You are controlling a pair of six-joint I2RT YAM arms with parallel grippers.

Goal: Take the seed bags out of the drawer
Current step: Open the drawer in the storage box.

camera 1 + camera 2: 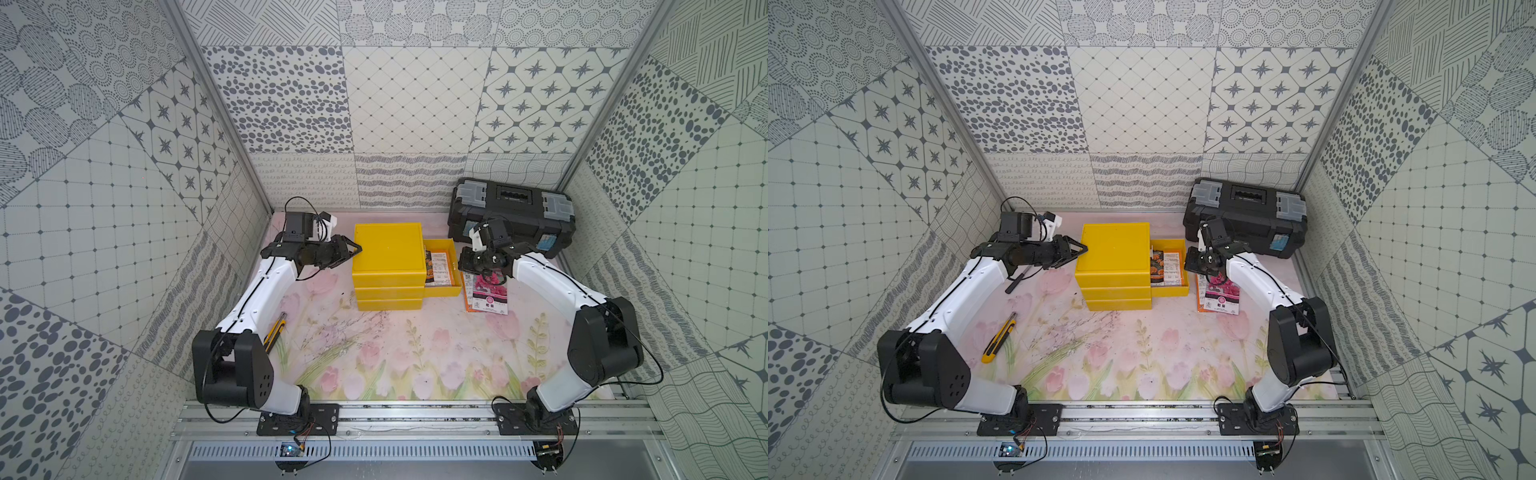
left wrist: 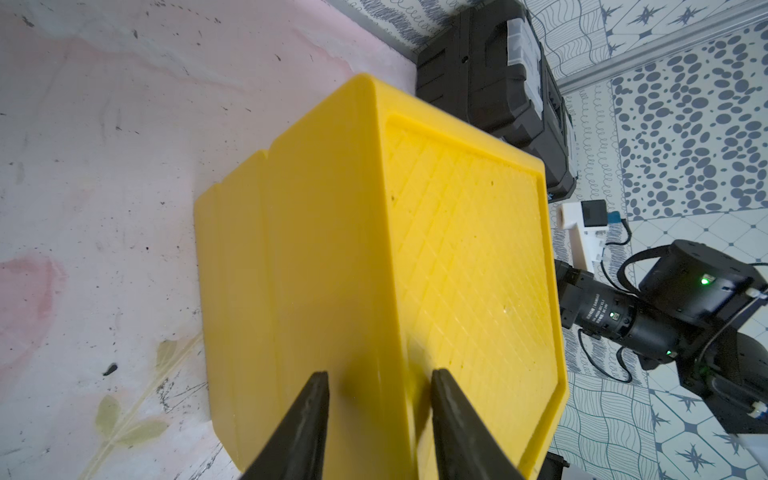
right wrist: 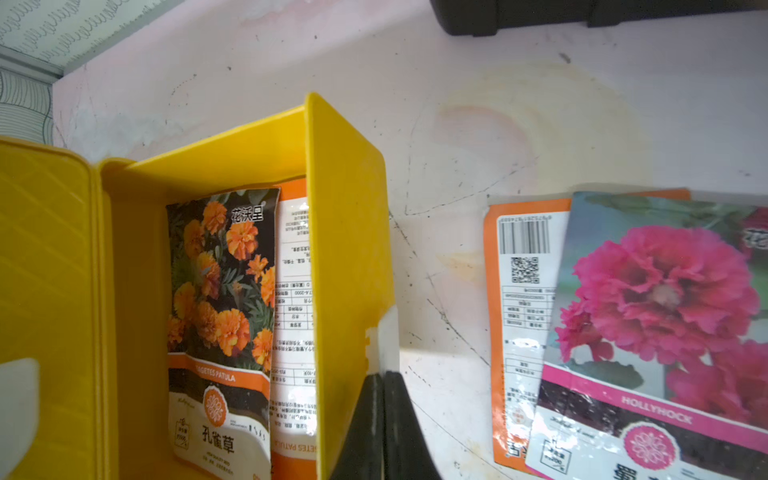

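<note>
Floral mat (image 1: 374,353): right gripper (image 3: 383,374) is hovering clenched, empty, just beside the drawer (image 3: 349,208); left gripper (image 2: 378,374) is bracing the cabinet (image 2: 332,228), jaws parted. Advice: reopening, dipping inside, pinching an edge of the marigold seed bag (image 3: 220,291).

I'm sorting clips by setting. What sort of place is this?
Probably a robot test cell, not a home or workshop: patterned panel walls box in a small floral-mat table, and the left arm and right arm are bolted to an aluminium rail at its front edge.
</note>
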